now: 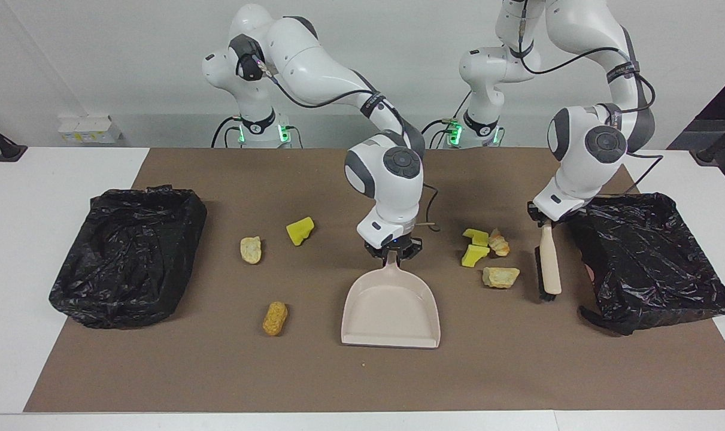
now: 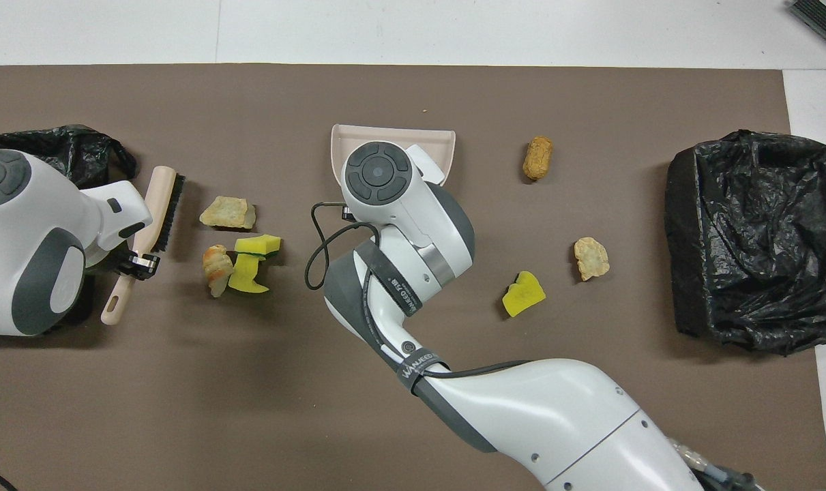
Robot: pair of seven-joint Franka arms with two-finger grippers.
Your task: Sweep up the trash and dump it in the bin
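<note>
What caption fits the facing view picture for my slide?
Right end effector grips the dustpan handle, left end effector holds the brush, trash scraps between them.

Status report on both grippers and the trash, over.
Left gripper shut on wooden brush handle. Right gripper shut on beige plastic dustpan. Yellow and beige scraps loose on mat, none in pan.

Both arms on my rig are glossy white shells with dark grey joint caps, each wrist cap showing a ring of curved pads around a round button. Black cables loop along the links, held by dark straps with white lettering I can't read. The bases glow green. Small black tools at the wrists.
</note>
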